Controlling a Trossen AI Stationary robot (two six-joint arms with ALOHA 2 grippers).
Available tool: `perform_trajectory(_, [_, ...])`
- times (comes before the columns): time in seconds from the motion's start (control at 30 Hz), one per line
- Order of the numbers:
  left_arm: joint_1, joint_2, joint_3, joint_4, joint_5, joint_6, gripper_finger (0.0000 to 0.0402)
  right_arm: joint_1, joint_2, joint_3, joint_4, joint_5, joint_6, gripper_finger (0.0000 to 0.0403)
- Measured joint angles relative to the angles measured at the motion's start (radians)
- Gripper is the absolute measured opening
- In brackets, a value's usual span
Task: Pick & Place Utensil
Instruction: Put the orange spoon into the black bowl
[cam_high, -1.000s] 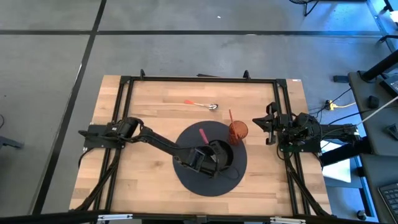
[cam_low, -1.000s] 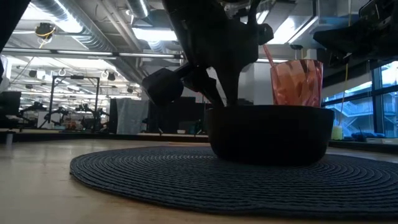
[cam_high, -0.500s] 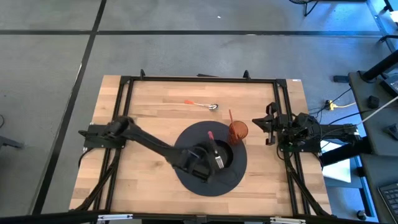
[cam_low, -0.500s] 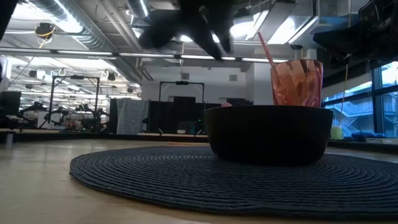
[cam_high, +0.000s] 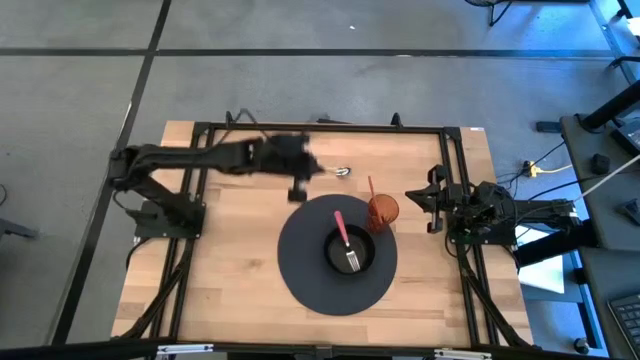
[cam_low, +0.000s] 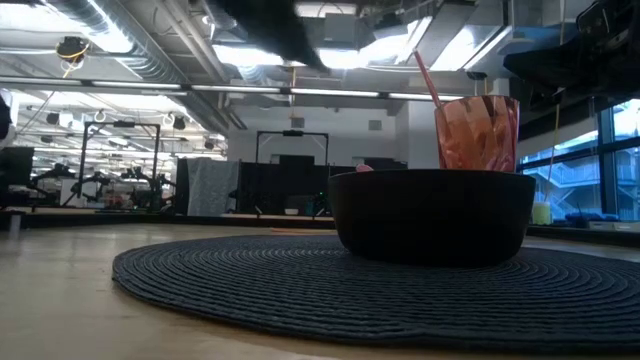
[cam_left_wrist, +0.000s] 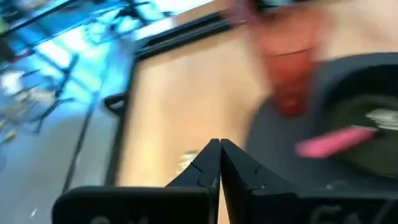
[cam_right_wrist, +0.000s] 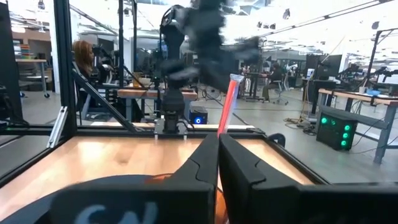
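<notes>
Woven matt mat (cam_high: 300, 270), wooden table (cam_high: 240, 260)

Left arm stretched across the table's far side, left gripper (cam_high: 298, 188) raised above the wood with fingers (cam_left_wrist: 210, 163) pressed together, nothing between them. Right arm folded at the table's right edge, right gripper (cam_high: 412, 199) closed too, fingers (cam_right_wrist: 208, 163) touching.

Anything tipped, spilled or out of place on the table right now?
Nothing stands out. The fork lies in the bowl on the round mat, the cup stands upright beside it, and a spoon lies flat on the bare wood.
</notes>
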Motion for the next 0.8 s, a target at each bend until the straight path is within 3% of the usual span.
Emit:
perform_trajectory(0.17, [0.241,0.091,-0.020,0.055,0.182,-0.044,0.0001,0.000,0.000,0.000,0.006,0.000,-0.004,0.0014])
perform_trajectory(0.33, [0.354,0.234,-0.021,0.029,0.205,-0.100,0.0003,0.000,0.000,0.000,0.007,0.000,-0.004,0.0014])
perform_trajectory(0.53, [0.349,0.388,-0.007,0.051,0.298,-0.010,0.0003,0.000,0.000,0.000,-0.001,0.000,-0.005,0.0014])
perform_trajectory(0.63, [0.339,0.447,0.062,0.038,0.268,-0.006,0.0002,0.000,0.000,0.000,-0.001,0.000,-0.008,0.0014])
perform_trajectory(0.8, [0.338,0.525,0.203,-0.056,0.321,-0.029,0.0002,0.000,0.000,0.000,-0.005,-0.001,-0.012,0.0014])
